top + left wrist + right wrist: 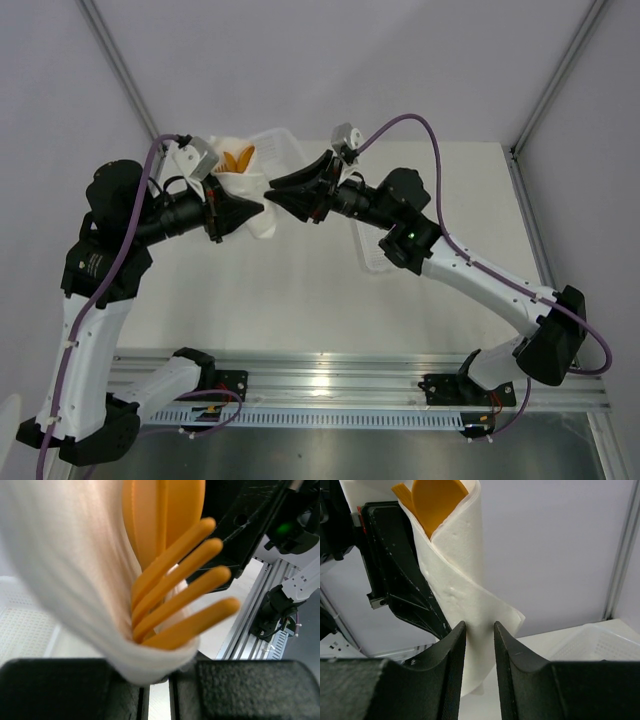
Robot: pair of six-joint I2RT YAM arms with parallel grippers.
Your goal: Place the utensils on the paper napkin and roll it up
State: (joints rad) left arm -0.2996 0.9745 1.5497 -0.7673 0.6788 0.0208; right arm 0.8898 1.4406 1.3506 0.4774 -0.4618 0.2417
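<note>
Your left tool (157, 682) pinched the paper napkin (465, 580), rolled around the utensils (185, 600), between its jaws. Your right tool (480, 630), barely parted, straddled it; whether it gripped, I couldn't tell. The roll looked light and tearable, best held mid-roll.

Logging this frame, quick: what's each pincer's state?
Left pincer: closed on the paper napkin, utensils rolled inside.
Right pincer: slightly open around the paper napkin, closing.

Orange plastic utensils (238, 157) stood inside rolled white paper napkin (240, 182), tips out top. Roll hung above desk (300, 300), nipped by left claw (258, 209) leftward, right claw (270, 192) still parted rightward. White slotted plastic basket (592, 642) lay behind on desk.
</note>
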